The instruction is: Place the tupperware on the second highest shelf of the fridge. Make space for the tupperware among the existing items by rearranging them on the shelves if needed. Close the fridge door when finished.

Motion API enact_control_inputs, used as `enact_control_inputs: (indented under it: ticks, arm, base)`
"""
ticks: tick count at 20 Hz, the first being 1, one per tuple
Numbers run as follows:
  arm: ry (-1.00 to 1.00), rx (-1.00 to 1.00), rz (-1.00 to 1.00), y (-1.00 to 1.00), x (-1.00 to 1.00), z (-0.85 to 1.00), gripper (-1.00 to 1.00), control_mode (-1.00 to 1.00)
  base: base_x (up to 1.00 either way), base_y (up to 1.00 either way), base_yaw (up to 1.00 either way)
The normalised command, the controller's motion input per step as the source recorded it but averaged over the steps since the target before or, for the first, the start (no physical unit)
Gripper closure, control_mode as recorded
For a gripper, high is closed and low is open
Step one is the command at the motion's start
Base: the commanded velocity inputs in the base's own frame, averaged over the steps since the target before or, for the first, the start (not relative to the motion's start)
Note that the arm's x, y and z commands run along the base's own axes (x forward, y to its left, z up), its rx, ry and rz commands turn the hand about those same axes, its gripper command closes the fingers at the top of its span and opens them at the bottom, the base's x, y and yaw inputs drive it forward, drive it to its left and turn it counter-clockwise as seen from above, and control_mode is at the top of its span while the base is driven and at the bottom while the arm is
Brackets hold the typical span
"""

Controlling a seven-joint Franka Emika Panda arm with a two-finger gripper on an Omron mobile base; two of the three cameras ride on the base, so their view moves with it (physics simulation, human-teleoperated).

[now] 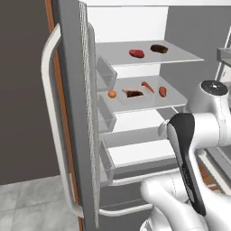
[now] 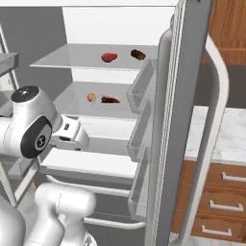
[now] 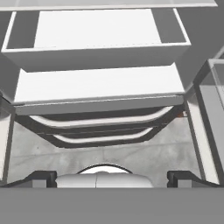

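tupperware [image 1: 134,94] on second highest shelf [image 1: 173,100], existing items [image 1: 136,53] above

It was a kitchen. A tall grey fridge [image 1: 72,113] stood open, with food lying on its glass shelves [image 1: 149,56] and long curved handles [image 1: 52,126] on its doors. At about 4 o'clock in the right base view there was a pale stone counter [image 2: 226,134] over brown wooden drawers [image 2: 216,192]. The floor [image 1: 27,203] had grey tiles.

Your hand camera faces the fridge's [image 3: 188,87] lower part.
You see two white shelves [image 3: 100,83] stacked above curved drawer handles [image 3: 100,122], with the pincer's [image 3: 111,177] dark fingertips [image 3: 41,177] spread wide apart.
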Motion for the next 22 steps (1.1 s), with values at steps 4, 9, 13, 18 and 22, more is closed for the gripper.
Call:
enact_control_inputs:
  ticks: [4, 9, 13, 18, 22]
  arm:
    - [0.0, 0.0, 0.0, 0.0, 0.0, 0.0, -1.0, 1.0]
    - [0.0, 0.0, 0.0, 0.0, 0.0, 0.0, -1.0, 1.0]
    - [0.0, 0.0, 0.0, 0.0, 0.0, 0.0, -1.0, 1.0]
    - [0.0, 0.0, 0.0, 0.0, 0.0, 0.0, -1.0, 1.0]
    - [0.0, 0.0, 0.0, 0.0, 0.0, 0.0, -1.0, 1.0]
  base:
    - [-0.45, 0.08, 0.0]
    - [-0.28, -0.07, 0.0]
    - [-0.33, -0.01, 0.0]
    - [-0.49, -0.06, 0.0]
    - [-0.33, 0.0, 0.0]
